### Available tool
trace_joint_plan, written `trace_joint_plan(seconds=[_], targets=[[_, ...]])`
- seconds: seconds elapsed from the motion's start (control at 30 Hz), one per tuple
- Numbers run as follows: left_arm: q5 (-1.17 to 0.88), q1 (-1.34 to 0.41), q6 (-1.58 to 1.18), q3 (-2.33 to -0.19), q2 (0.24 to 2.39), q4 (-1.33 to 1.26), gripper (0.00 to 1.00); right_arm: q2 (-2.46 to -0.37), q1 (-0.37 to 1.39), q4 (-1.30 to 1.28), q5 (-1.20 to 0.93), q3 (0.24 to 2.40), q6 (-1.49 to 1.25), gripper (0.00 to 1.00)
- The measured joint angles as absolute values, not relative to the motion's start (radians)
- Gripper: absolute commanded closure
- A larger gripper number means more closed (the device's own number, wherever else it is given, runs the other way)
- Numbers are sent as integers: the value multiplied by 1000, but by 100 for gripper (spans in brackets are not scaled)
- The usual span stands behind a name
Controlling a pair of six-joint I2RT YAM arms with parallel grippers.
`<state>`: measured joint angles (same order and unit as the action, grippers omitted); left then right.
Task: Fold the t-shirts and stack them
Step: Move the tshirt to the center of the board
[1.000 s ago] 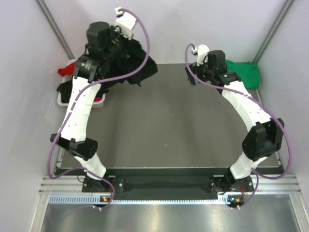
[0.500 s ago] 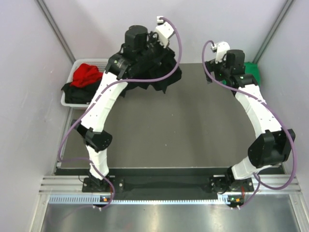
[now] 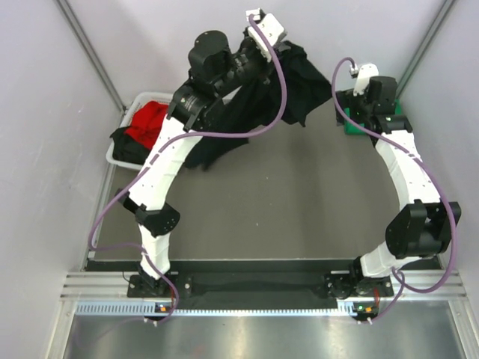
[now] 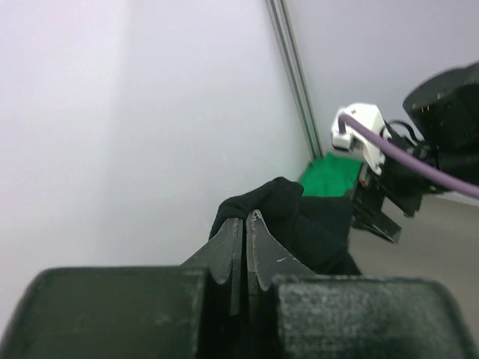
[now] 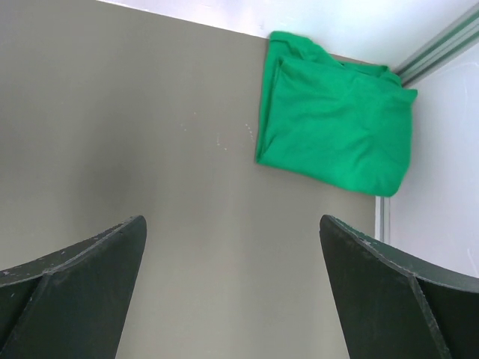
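Grey tabletop [image 3: 299, 194] between pale walls; high over the far side, left gripper [image 4: 245, 218] pinched tight on a fold of the large black t-shirt [image 3: 299, 78], cloth drooping below it towards the tabletop; right gripper [image 5: 232, 224] spread fully wide, gripping nothing, poised over bare tabletop near the folded green t-shirt [image 5: 333, 138] in the far right corner; at far left, white basket [image 3: 112, 155] with a red t-shirt [image 3: 150, 120] heaped on dark cloth.
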<state>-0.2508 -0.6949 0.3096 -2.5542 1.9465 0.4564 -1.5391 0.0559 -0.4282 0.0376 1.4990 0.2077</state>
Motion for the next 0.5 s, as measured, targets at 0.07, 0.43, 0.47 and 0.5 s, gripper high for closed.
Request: trace_joint_plan(seconds=[0.07,0.43,0.47,0.5], targets=[[-247,-696,327,-2574,1946,422,100,-1539,55,-424,38,1497,205,1],[-150,-697,466,-2468,1871,312,100,-1539,54,-403,33,1448,198,0],[-135,-698,472,-2383,1826,312,100,-1539,54,-403,33,1445,198,0],[-122,-698,479,-2296,1783,323,100,-1538,51,-398,33,1438,199,0]])
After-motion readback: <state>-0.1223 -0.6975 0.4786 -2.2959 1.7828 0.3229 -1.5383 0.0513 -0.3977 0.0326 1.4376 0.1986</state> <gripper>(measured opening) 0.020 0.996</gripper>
